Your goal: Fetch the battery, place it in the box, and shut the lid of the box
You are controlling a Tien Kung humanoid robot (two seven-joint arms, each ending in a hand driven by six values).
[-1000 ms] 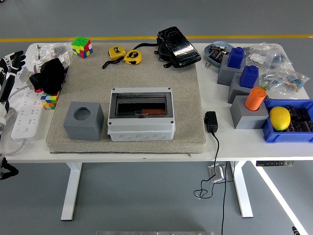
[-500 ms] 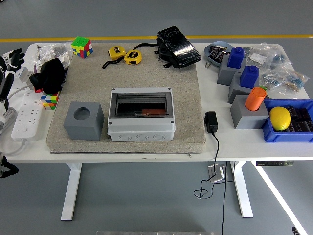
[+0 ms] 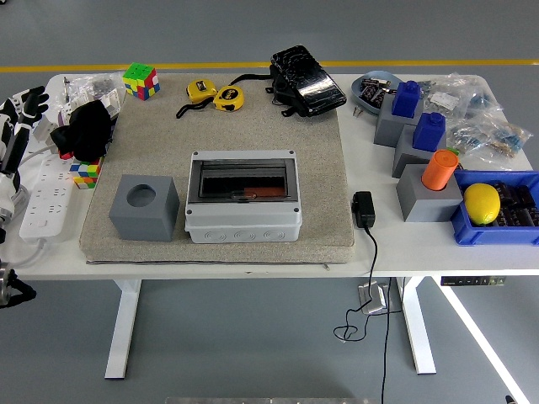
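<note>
Now, biggest thing first.
Table (image 3: 253, 252): white and wide, with things all over it.
Mat (image 3: 152, 143): a big sandy-grey pad lying on the middle of the table.
Box (image 3: 243, 196): grey, sitting on the mat near its front edge. The dark see-through lid looks shut. Something orange-red shows through the lid, low down inside.
Grey cube (image 3: 144, 206): on the mat just left of the box, with a round hole in its top.
Black pouch (image 3: 306, 81): shiny, at the far edge of the mat.
Power strip (image 3: 48, 195): white, lying at the left end of the table.
Blue bin (image 3: 505, 233): at the right end of the table, with a yellow lemon (image 3: 482, 203) in it and dark small things beside the lemon.
Grey blocks: three at the right; two hold blue pieces (image 3: 407, 98), and the nearest one holds an orange cylinder (image 3: 439, 169).
Battery: I cannot tell which thing is the battery; small dark pieces lie in a round dish (image 3: 376, 85) at the far right and in the blue bin.
Left hand (image 3: 18, 118): at the left edge, above the power strip, fingers apart and holding nothing.
Black plug (image 3: 364, 209): just right of the mat, its cord hanging off the front.
Tape measures (image 3: 216, 94): two yellow ones at the far side of the mat.
Colour cubes: one (image 3: 141, 81) at the far left corner of the mat, one (image 3: 85, 172) by the power strip.
</note>
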